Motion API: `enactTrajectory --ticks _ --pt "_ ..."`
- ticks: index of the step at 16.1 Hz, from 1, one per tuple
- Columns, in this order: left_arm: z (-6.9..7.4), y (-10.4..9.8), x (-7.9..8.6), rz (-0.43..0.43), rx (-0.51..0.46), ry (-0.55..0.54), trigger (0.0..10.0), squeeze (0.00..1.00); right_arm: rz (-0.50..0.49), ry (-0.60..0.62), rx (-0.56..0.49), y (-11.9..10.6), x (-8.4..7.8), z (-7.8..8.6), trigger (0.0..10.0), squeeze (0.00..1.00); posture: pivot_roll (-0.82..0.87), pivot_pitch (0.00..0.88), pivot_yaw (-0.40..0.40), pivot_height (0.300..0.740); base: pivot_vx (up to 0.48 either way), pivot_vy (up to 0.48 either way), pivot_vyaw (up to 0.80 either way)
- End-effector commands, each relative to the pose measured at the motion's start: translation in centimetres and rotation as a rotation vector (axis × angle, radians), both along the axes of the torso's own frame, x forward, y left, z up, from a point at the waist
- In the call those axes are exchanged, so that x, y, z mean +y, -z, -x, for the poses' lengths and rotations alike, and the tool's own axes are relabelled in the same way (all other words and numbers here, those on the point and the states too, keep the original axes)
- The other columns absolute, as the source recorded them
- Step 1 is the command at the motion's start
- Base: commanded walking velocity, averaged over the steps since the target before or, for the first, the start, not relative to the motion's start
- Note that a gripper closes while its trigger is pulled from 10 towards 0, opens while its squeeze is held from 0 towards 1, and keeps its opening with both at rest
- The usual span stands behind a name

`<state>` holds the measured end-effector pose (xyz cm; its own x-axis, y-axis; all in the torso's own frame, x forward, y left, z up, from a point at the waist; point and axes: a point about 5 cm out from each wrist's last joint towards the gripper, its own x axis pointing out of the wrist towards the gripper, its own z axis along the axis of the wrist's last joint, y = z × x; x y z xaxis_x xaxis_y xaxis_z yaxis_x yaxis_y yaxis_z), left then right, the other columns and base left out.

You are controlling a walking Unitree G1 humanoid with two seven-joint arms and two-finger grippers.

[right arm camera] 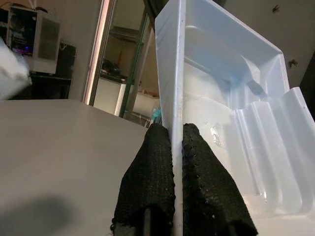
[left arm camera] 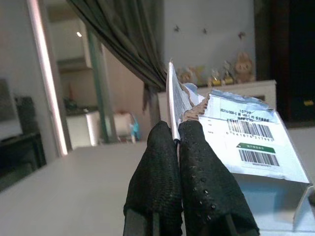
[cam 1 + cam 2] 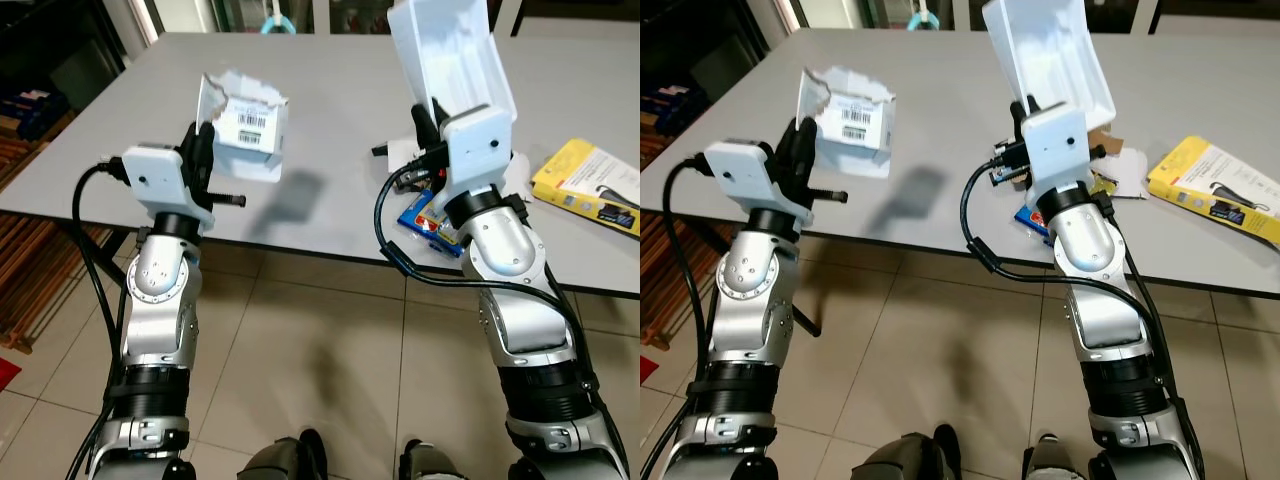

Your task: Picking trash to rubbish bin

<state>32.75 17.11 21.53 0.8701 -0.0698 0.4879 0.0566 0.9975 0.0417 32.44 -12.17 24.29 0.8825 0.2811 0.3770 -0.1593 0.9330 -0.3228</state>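
A torn white box [image 3: 245,125] with barcode labels is held above the grey table [image 3: 330,110] at upper left, its flap clamped by the left gripper [image 2: 177,142]. At upper centre, a white plastic tray [image 3: 450,60] is held upright, its wall pinched by the right gripper [image 1: 177,142]

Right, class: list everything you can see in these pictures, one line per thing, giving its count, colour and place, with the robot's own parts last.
Torn cardboard box: one, white with barcode labels, held up over the table's near left edge.
Plastic tray: one, white, held upright above the table.
Blue packet: one, on the table edge behind the right arm.
Yellow package: one, table's right side.
Table: one, grey.
Floor tiles: beige, below.
Left tool: black, shut on the box flap.
Right tool: black, shut on the tray rim.
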Motion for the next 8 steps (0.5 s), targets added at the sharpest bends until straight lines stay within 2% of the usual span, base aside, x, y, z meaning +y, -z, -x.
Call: enactTrajectory --ticks 1,4,8 --pt "0.52 -0.10 0.47 0.017 0.010 -0.043 0.0 0.00 -0.005 -0.008 -0.007 -0.01 -0.17 0.15 10.0 0.00 -0.16 0.079 0.132 0.740 0.000 0.000 0.00" --pt "0.99 0.26 0.37 0.031 0.040 -0.046 0.0 0.00 0.004 -0.002 0.006 0.36 -0.53 0.28 10.0 0.00 -0.16 0.079 0.130 0.740 0.000 0.000 0.00" --pt "1.23 0.58 -0.28 0.060 0.111 -0.024 0.0 0.00 0.002 0.015 0.025 0.83 -0.96 0.48 10.0 0.00 -0.18 0.079 0.134 0.740 0.000 0.000 -0.77"
